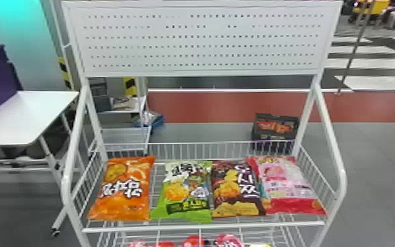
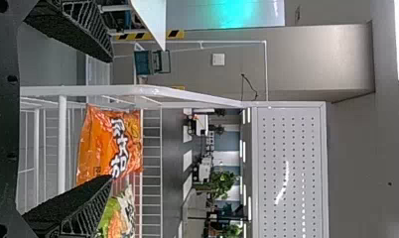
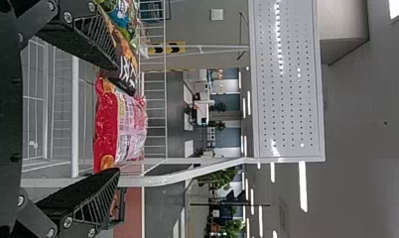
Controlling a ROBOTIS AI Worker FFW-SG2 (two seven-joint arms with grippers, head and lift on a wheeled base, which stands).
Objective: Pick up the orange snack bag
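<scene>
The orange snack bag [image 1: 121,190] lies at the left end of the white wire shelf, printed side up. In the left wrist view the orange snack bag [image 2: 103,146] is beyond my left gripper [image 2: 112,119], whose two fingers stand wide apart with nothing between them touching. My right gripper [image 3: 119,118] is open too, in front of a pink and red bag [image 3: 123,126] at the shelf's other end, and holds nothing.
Right of the orange bag lie a green bag [image 1: 187,192], a dark brown bag [image 1: 236,190] and the pink bag. The shelf's front rail [image 1: 203,227] and slanted side posts frame them. A perforated panel [image 1: 203,42] rises behind; a white table [image 1: 26,118] stands left.
</scene>
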